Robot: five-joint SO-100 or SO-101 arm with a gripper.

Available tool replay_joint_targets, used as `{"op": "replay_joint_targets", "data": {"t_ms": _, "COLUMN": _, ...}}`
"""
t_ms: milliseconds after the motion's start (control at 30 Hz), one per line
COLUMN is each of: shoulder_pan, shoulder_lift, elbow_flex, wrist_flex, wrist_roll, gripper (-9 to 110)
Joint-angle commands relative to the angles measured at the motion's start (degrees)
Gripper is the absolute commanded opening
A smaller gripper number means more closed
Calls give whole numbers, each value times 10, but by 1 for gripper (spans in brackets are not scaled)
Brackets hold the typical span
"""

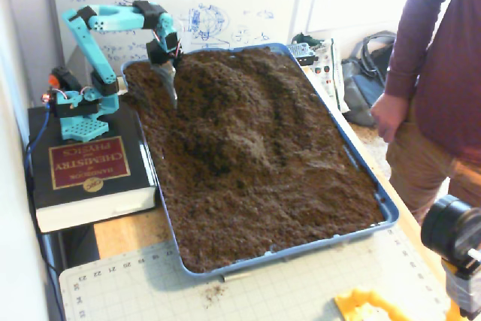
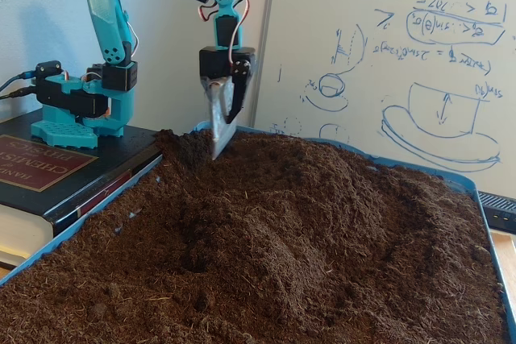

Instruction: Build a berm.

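Note:
A blue tray (image 1: 301,250) holds loose dark brown soil. The berm (image 1: 233,107) is a rough raised hump running from the back of the tray toward its middle; in the low fixed view the berm (image 2: 306,191) fills the centre. My gripper (image 1: 171,92) hangs point-down over the tray's back left corner, left of the berm. In the low fixed view the gripper (image 2: 217,147) looks shut, its tip just above the soil with nothing held.
The arm's base (image 1: 75,103) stands on a thick book (image 1: 83,174) left of the tray. A person (image 1: 440,73) stands at the right edge. A cutting mat (image 1: 263,291), a camera (image 1: 455,238) and a yellow part (image 1: 364,307) lie in front.

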Motion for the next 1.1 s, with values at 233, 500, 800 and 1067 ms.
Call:
{"op": "replay_joint_targets", "data": {"t_ms": 233, "shoulder_pan": -16, "shoulder_lift": -134, "elbow_flex": 7, "wrist_flex": -143, "wrist_roll": 10, "gripper": 0}}
{"op": "replay_joint_targets", "data": {"t_ms": 500, "shoulder_pan": -83, "shoulder_lift": -227, "elbow_flex": -2, "wrist_flex": -248, "wrist_roll": 10, "gripper": 0}}
{"op": "replay_joint_targets", "data": {"t_ms": 800, "shoulder_pan": -133, "shoulder_lift": -236, "elbow_flex": -13, "wrist_flex": -257, "wrist_roll": 8, "gripper": 0}}
{"op": "replay_joint_targets", "data": {"t_ms": 1067, "shoulder_pan": -112, "shoulder_lift": -236, "elbow_flex": -98, "wrist_flex": -257, "wrist_roll": 63, "gripper": 0}}
